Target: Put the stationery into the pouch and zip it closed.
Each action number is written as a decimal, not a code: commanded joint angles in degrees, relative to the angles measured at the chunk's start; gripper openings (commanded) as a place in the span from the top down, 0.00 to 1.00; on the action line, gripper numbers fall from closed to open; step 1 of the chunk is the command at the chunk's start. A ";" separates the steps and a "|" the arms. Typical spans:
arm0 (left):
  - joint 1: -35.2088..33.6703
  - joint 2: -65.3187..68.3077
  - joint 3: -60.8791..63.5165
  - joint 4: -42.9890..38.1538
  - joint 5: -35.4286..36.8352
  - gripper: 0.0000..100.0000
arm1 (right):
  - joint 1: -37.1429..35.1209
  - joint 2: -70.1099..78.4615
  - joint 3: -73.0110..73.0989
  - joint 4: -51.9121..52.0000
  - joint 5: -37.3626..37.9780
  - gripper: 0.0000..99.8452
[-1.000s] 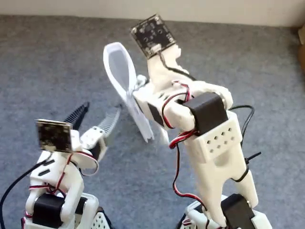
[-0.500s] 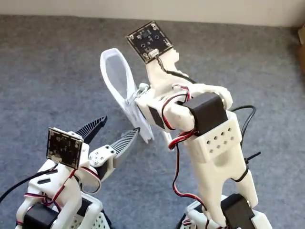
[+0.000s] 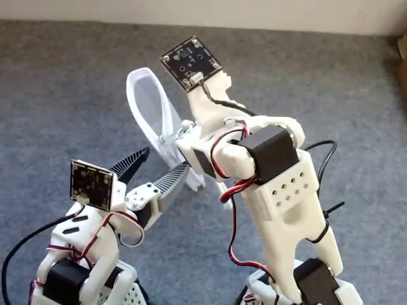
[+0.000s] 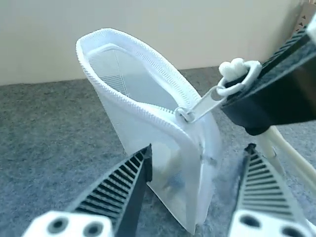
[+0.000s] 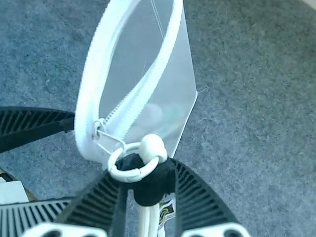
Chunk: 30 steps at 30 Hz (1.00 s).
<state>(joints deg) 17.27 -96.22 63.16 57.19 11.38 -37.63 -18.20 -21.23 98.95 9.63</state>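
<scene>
1. Left gripper (image 4: 199, 148), black ribbed fingers on a white arm. Jaws released and spread wide, one finger on either side of the lower end of the translucent white zip pouch (image 4: 140, 86). Neither finger is seen touching it. The high view places this gripper left of and below the pouch.

2. Pouch. Stands on end, tilted, and hangs by its pull from the right arm. Whether its lower corner touches the grey carpet (image 3: 63, 76) cannot be told. The mouth gapes open along most of its length, edged with white zip teeth. The small metal slider (image 4: 185, 114) sits at the end of the pouch nearest the right arm. The left wrist view looks into the mouth and gives faint bluish marks low inside. The right wrist view looks through the side wall and gives pale and greenish shapes (image 5: 163, 116). Both are too blurred to name.

3. Zip pull (image 5: 152, 148), a white ring with a round white bead, joined to the slider by a thin metal link.

4. Right gripper (image 5: 147, 173), black ribbed fingers. Jaws clenched on a black piece just under the ring, beside the pouch's slider end. The high view places it right of the pouch.

5. Cream wall (image 4: 197, 29), beyond the pouch in the left wrist view.
</scene>
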 commanded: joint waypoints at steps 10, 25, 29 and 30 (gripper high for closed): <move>-4.44 -0.75 1.27 -4.22 0.44 0.84 | -0.57 -1.27 0.75 0.84 0.44 1.00; -4.35 -0.75 1.54 -5.45 0.44 0.99 | -0.40 -2.95 1.10 0.92 0.44 1.00; -4.35 -0.75 1.45 -5.36 0.44 0.99 | -0.40 -7.43 1.27 1.01 0.44 1.00; -4.35 -0.75 1.45 -5.36 0.44 0.99 | -0.40 -8.13 1.27 1.01 0.44 1.00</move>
<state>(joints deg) 14.11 -96.22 65.01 52.70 12.00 -38.07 -21.19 -19.65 99.38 9.80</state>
